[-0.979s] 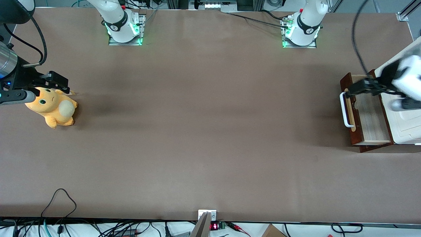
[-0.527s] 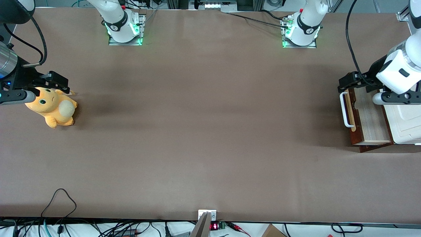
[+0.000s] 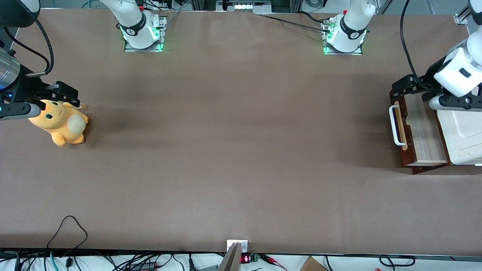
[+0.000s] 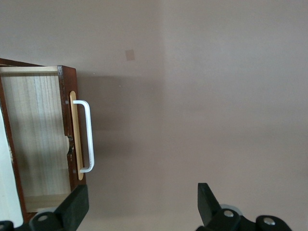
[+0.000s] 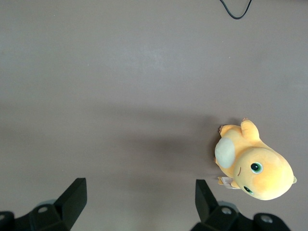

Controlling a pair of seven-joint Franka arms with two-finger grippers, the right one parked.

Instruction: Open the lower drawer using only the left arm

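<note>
Hovering gripper (image 3: 402, 86): fingers spread wide, holding nothing, raised above the drawer's corner farther from the front camera
Lower drawer (image 3: 421, 130): pulled out from the white cabinet (image 3: 461, 137), pale inside showing
Handle (image 4: 86, 136): long axis runs along the drawer front, apart from the gripper
Judgement: task looks done

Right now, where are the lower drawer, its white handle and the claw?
lower drawer (image 3: 423, 128), front view, pale wood inside.
white handle (image 4: 88, 137), left wrist view, bar's middle.
claw (image 4: 143, 204), left wrist view, open, above the table.
</note>
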